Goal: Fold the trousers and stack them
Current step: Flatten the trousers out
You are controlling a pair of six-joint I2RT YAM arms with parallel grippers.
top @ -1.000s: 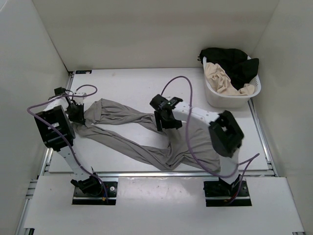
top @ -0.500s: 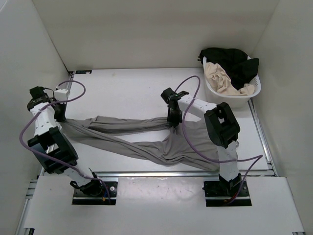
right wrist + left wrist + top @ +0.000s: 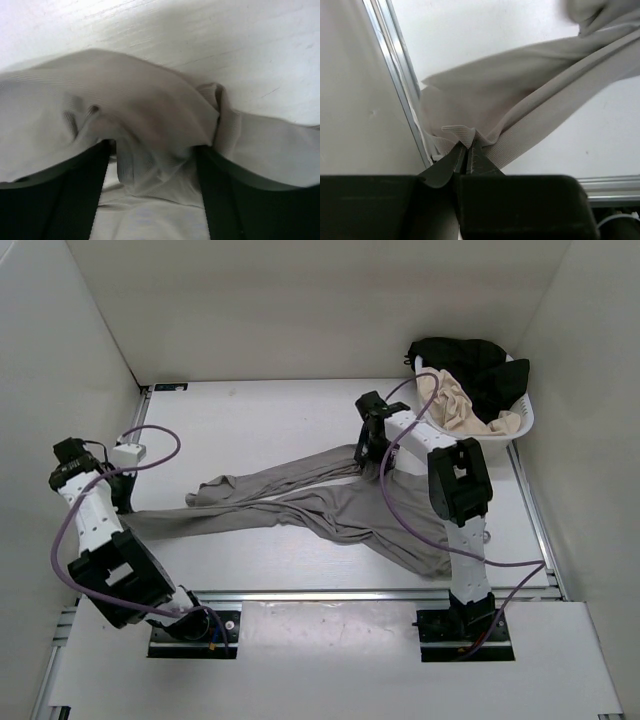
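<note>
The trousers (image 3: 300,502) had been stretched straighter, seemingly for folding. They were clamped by the left gripper (image 3: 467,150).

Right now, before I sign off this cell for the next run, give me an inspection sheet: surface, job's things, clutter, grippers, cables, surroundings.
Surface: white table.
Job's things: grey trousers, unfolded, stretched out between both grippers.
Clutter: white laundry basket at the right rear, holding a beige garment and a black garment.
Grippers: left gripper shut on the trousers' ribbed edge at the table's left side; right gripper open around bunched trousers fabric.
Cables: purple cables loop off both arms; the right one crosses above the trousers.
Surroundings: white enclosure walls; nothing else seen.
</note>
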